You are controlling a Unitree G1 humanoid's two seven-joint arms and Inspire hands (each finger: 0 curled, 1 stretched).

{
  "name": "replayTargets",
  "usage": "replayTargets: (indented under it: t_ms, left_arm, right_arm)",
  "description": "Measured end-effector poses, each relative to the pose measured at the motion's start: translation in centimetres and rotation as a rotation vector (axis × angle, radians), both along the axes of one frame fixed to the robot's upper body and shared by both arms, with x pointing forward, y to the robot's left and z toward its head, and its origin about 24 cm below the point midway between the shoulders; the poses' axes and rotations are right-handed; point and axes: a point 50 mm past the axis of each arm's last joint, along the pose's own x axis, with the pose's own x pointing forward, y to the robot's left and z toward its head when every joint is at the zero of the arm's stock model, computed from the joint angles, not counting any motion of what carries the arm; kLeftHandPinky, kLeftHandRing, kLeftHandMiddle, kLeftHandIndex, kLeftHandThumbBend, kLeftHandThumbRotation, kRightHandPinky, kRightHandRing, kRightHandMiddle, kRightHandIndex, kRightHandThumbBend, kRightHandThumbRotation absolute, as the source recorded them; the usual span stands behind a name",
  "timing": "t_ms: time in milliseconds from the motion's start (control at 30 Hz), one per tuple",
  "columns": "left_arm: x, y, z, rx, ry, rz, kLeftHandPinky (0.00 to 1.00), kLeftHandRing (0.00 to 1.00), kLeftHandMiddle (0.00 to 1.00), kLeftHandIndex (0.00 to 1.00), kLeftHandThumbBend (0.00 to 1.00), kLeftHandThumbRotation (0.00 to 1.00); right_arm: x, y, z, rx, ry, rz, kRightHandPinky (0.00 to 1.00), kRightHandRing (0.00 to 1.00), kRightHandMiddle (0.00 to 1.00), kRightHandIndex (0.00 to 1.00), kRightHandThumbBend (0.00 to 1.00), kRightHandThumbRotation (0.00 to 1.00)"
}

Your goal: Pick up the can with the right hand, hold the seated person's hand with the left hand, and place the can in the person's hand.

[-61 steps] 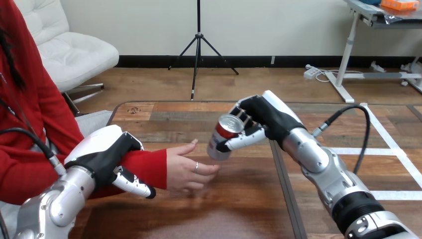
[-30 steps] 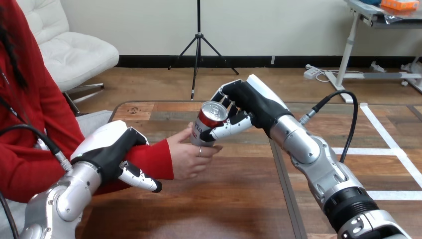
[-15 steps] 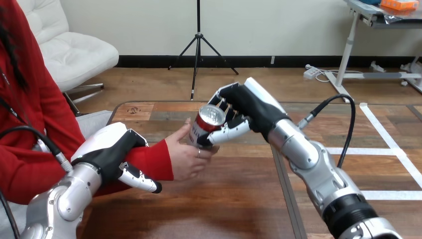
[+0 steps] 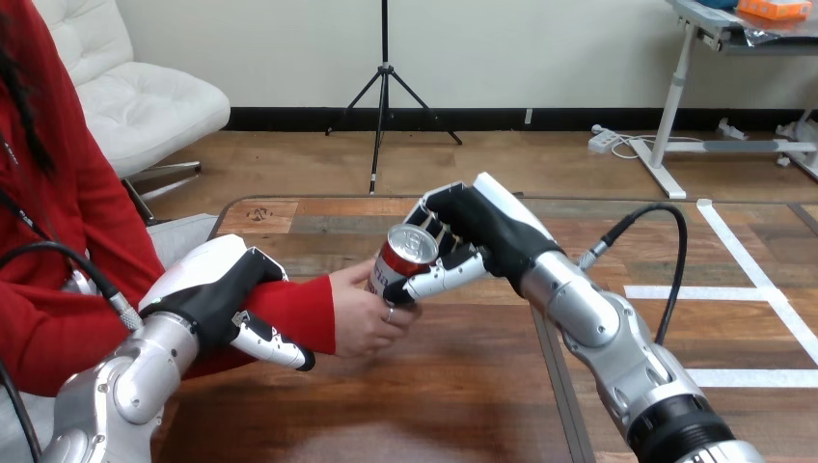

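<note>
Lowered, one can clasped by right hand, person's hand cupping its base, left hand curled round person's forearm.

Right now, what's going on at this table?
The robot's right hand has its fingers curled round a red-and-silver metal can, setting it in the person's hand, which closes around the can's lower part. The robot's left hand grips that person's red-sleeved wrist above the wooden table. The can is not yet released.

Red can — silver top, red sleeve, brown wood-grain table
</note>
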Motion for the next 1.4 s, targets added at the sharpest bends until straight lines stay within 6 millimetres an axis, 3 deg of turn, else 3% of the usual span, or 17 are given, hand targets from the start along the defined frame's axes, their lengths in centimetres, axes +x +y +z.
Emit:
replayTargets:
  t_ms: [467,667,967,1400]
  left_arm:
    - [0.09,-0.16,0.04,-0.005,-0.002,-0.003,0.13,0.2,0.28,0.36,0.68,0.0]
    - [0.1,-0.19,0.05,-0.006,-0.003,-0.003,0.13,0.2,0.27,0.36,0.69,0.0]
    - [0.11,-0.19,0.06,-0.006,-0.003,-0.003,0.13,0.2,0.27,0.36,0.7,0.0]
    - [0.18,-0.25,0.14,-0.008,-0.007,-0.004,0.14,0.21,0.29,0.37,0.7,0.0]
  right_arm:
    - [-0.27,-0.18,-0.5,-0.001,0.014,-0.005,0.27,0.33,0.39,0.43,0.72,0.0]
    - [-0.27,-0.21,-0.5,-0.002,0.014,-0.005,0.32,0.38,0.42,0.45,0.76,0.01]
    - [-0.27,-0.21,-0.51,-0.003,0.017,-0.003,0.4,0.46,0.48,0.5,0.82,0.17]
    - [-0.36,-0.32,-0.71,-0.006,0.031,-0.008,0.41,0.49,0.52,0.55,0.85,0.39]
